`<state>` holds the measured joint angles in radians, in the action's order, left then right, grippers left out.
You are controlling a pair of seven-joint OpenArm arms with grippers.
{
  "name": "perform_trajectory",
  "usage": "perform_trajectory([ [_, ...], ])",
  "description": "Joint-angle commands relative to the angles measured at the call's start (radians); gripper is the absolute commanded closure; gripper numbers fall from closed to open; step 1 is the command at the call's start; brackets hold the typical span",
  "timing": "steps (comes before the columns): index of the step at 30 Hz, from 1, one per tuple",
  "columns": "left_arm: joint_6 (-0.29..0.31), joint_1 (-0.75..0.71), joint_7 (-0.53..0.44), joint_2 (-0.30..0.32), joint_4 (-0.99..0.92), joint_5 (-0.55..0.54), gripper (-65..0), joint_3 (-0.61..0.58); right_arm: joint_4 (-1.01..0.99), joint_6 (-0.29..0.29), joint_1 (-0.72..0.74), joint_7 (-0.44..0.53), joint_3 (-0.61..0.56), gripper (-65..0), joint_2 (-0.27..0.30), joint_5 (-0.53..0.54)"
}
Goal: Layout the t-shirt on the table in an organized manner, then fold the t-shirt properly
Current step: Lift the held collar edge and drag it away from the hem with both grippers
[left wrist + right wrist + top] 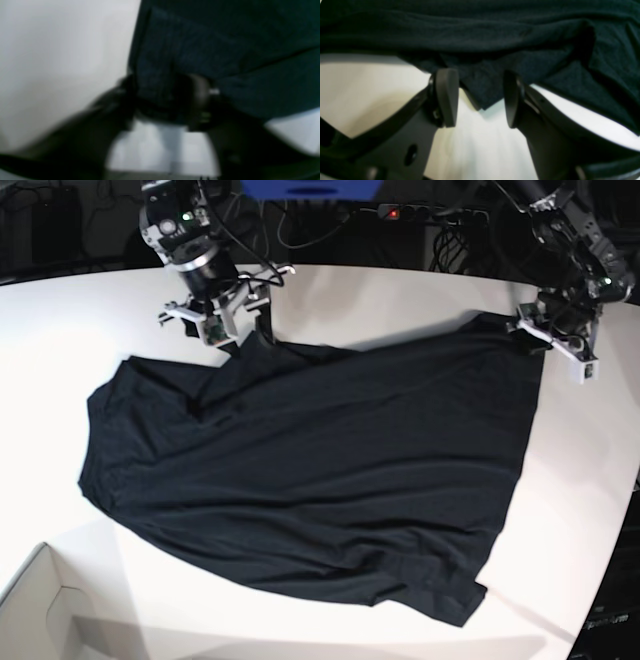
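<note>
T-shirt (320, 480) spread flat on table (60, 330); right hand (481, 100) spread over edge; left hand (170, 100) blurred, grip unclear.

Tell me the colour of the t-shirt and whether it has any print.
The t-shirt is plain black, no print visible; the base view shows it best.

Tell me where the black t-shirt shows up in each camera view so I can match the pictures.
Left wrist: the t-shirt fills the upper right, its edge running down between the left gripper fingers.
Right wrist: it spans the top, one corner hanging between the right gripper fingers.
Base: it lies spread across the middle of the table, an arm at each far corner.
Shared landmark: the white table under the shirt's edge.
</note>
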<state>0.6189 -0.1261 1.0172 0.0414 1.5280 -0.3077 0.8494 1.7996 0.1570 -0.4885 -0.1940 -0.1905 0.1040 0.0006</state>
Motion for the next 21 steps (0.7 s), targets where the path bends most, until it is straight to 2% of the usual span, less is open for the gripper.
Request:
perform_trajectory([
  [1,0.003,0.015,0.012,0.005,-0.002,0.003,-14.1,0.000,-0.005,-0.001,0.003,0.018,0.001,-29.4,0.001,0.003],
  [4,0.003,0.046,0.015,0.010,-0.045,0.008,0.0,-0.002,-0.060,-0.004,0.037,0.018,0.004,-29.5,0.001,0.005],
  [13,0.003,0.046,0.015,0.007,0.010,0.002,-0.2,-0.038,-0.140,-0.006,0.075,0.017,0.007,-29.5,0.000,0.005],
  [18,0.003,0.046,0.016,0.007,0.067,0.002,-0.2,-0.042,-0.217,-0.006,0.112,0.017,0.007,-29.0,-0.025,0.005],
  [21,0.003,0.046,0.016,0.015,0.088,0.002,-0.2,-0.037,-0.218,-0.004,0.106,0.017,0.006,-23.6,-0.025,0.005],
])
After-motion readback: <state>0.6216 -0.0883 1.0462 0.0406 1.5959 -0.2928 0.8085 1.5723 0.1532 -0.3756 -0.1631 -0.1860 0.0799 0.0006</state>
